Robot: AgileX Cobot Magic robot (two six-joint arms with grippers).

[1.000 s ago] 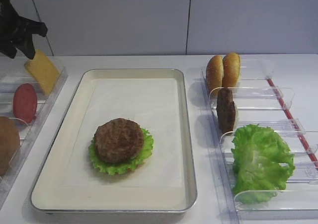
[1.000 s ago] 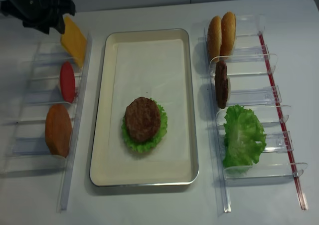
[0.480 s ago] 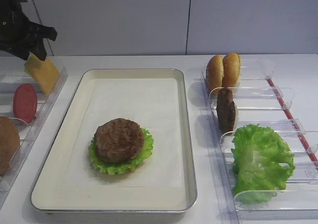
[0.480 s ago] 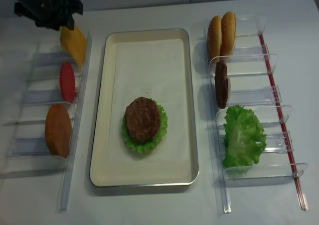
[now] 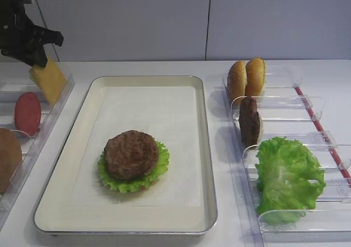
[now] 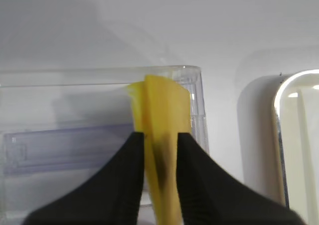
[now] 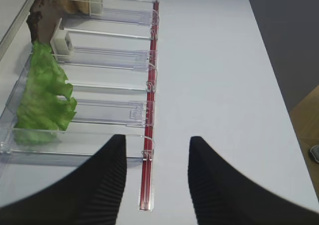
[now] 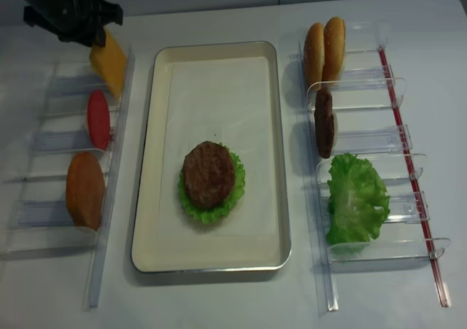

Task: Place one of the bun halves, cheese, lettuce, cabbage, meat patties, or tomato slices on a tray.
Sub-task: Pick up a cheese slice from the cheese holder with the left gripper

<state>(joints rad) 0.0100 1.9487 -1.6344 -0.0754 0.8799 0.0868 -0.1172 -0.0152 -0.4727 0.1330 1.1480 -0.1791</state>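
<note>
The deep yellow cheese [image 5: 48, 81] stands on edge in the far-left clear bin. My left gripper [image 6: 160, 137] is closing around its upper edge, one finger at each face of the cheese [image 6: 162, 110]. From above, the left gripper [image 8: 93, 37] sits at the bin's back end over the cheese [image 8: 109, 66]. On the cream tray [image 5: 207, 148] a meat patty [image 5: 131, 154] lies on a lettuce leaf. My right gripper [image 7: 157, 140] is open and holds nothing, high over the table beside the right-hand bins.
The left bins also hold a tomato slice [image 8: 98, 119] and a bun half [image 8: 85, 190]. The right bins hold two bun halves [image 5: 247, 77], an upright patty [image 5: 249, 121] and lettuce [image 5: 288, 176]. A red strip [image 7: 148, 150] runs along their outer side.
My left gripper came in over the cheese from the left and its jaws are closing around the slice's top edge. Nothing else has moved.
</note>
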